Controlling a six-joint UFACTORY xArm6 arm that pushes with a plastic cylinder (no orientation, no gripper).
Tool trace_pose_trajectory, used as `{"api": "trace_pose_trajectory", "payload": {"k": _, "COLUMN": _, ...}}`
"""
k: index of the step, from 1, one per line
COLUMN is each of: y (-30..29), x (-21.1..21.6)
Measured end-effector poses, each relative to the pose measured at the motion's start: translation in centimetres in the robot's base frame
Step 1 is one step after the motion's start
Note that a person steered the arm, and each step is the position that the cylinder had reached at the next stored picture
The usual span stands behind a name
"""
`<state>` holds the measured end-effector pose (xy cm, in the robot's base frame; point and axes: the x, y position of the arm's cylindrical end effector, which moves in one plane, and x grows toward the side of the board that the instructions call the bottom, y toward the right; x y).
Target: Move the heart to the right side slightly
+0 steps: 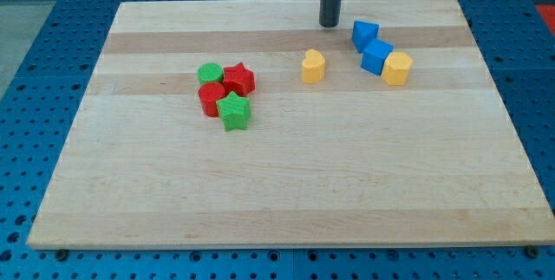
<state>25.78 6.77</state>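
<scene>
A yellow heart block (pixel 313 66) lies on the wooden board (pixel 286 185), right of centre in the upper half. My tip (pixel 329 24) rests on the board near the view's top edge, above and slightly right of the heart, with a clear gap between them. To the heart's right sit a blue triangular block (pixel 365 35), a blue cube (pixel 377 56) and a yellow hexagon block (pixel 397 68), lined up touching one another.
Left of centre is a tight cluster: a green round block (pixel 210 74), a red star (pixel 238 79), a red block (pixel 212 100) and a green star (pixel 233 111). A blue perforated table (pixel 35 72) surrounds the board.
</scene>
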Motion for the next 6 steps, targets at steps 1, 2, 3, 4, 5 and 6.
{"api": "trace_pose_trajectory", "payload": {"k": 1, "y": -3.9, "x": 0.4}}
{"api": "trace_pose_trajectory", "payload": {"k": 2, "y": -6.6, "x": 4.0}}
{"api": "trace_pose_trajectory", "payload": {"k": 3, "y": -6.7, "x": 4.8}}
{"api": "trace_pose_trajectory", "payload": {"k": 4, "y": -6.3, "x": 7.6}}
{"api": "trace_pose_trajectory", "payload": {"k": 5, "y": -4.8, "x": 11.2}}
{"api": "trace_pose_trajectory", "payload": {"k": 6, "y": -3.7, "x": 11.3}}
